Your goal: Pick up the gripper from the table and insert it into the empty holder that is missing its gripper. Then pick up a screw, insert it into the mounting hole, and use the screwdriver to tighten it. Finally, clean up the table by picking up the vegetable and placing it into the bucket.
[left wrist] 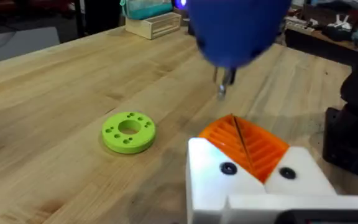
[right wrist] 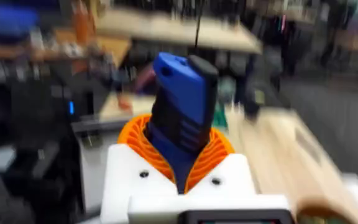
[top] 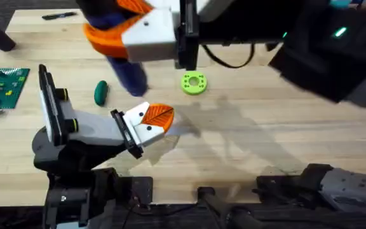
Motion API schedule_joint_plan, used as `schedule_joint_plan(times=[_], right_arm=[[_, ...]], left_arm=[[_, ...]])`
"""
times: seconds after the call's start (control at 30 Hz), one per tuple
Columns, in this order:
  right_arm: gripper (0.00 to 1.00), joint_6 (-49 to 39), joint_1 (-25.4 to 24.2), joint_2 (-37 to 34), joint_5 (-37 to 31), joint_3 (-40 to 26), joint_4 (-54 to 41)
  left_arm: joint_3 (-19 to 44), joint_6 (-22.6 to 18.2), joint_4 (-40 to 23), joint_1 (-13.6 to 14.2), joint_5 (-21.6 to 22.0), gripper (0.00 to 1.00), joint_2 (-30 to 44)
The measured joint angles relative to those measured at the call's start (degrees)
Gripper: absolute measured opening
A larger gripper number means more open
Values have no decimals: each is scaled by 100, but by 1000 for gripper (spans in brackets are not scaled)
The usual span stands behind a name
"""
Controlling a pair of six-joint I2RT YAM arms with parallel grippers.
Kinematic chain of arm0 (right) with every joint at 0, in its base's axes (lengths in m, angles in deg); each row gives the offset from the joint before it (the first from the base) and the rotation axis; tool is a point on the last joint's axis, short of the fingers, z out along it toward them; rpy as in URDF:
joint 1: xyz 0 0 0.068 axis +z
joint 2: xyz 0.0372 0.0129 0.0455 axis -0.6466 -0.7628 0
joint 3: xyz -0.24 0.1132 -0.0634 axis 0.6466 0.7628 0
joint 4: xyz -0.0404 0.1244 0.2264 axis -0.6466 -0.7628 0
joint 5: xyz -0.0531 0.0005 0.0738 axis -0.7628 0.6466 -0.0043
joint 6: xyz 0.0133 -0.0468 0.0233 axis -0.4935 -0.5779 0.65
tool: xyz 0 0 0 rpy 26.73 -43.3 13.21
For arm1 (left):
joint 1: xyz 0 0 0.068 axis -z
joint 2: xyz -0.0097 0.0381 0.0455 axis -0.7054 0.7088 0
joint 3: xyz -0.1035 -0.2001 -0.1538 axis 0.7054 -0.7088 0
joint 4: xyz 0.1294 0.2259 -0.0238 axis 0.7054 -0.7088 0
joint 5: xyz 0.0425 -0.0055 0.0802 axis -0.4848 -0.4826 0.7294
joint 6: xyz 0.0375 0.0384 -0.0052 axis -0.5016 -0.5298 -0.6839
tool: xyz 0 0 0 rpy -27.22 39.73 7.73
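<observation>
Table (top: 284, 146) of pale wood carries the whole scene, and the two arms are the biggest things on it. In the overhead view the right arm reaches across from about 2 o'clock to 11 o'clock, large and blurred under the camera, and the right gripper (top: 122, 28) is clamped on the screwdriver (top: 129, 73), whose blue body hangs down toward the tabletop. In the right wrist view the screwdriver (right wrist: 182, 115) stands upright between the orange ribbed pads (right wrist: 213, 152), gripped on both sides. The left arm lies at 8 o'clock, and the left gripper (top: 151, 121), near the centre, has its orange pads pressed together with no gap and nothing between them. From the left wrist view the blue screwdriver (left wrist: 238, 28) hovers just beyond the left gripper (left wrist: 244, 146), its thin metal tip pointing down near the wood. A lime green disc (top: 194, 83) with holes lies at 12 o'clock of centre. The vegetable (top: 101, 93), dark green and oval, lies on the table at 10 o'clock, apart from both grippers.
</observation>
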Motion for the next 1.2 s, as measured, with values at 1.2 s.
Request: schedule_joint_plan(times=[1.2], right_arm=[[16,-7378,-3113,-2867,-4162,-657,-2856]], left_arm=[[0,0,7,0,63,6,-1]])
